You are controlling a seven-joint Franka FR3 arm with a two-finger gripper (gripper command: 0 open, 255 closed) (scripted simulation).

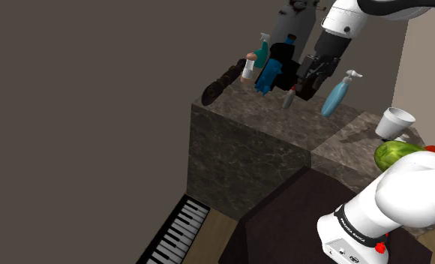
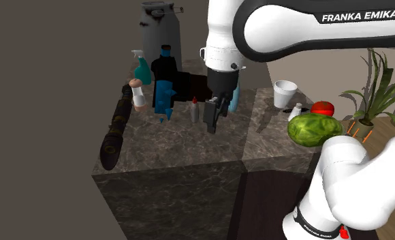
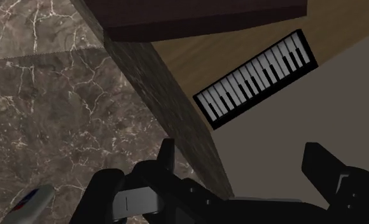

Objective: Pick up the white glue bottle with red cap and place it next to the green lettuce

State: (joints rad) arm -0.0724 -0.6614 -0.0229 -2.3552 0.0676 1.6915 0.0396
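Presently the black gripper [image 2: 213, 119] hangs low over the dark marble counter [image 2: 182, 146], its jaws standing well apart with nothing clasped between them; in the wrist view the two fingers [image 3: 167, 159] frame only the counter's edge and a piano keyboard [image 3: 256, 79] lying on the floor below. The glue bottle [image 2: 194, 110], drawn grey with a small red cap, stands upright on the counter just beside the gripper, on the second exterior view's left of it, and is not held. Behind the bottle sit a blue object [image 2: 164, 99], a teal spray bottle [image 2: 142, 68] and a small bottle with a brownish cap [image 2: 138, 93], while a long dark object [image 2: 114, 133] lies along the counter's left edge. A light blue spray bottle [image 1: 336, 94] stands on the gripper's other side in the shoulder view. The green lettuce [image 2: 314, 129] rests well apart from the glue bottle, on the adjoining counter section toward the second exterior view's right, near a white cup [image 2: 285, 93] and a red item [image 2: 322, 108].
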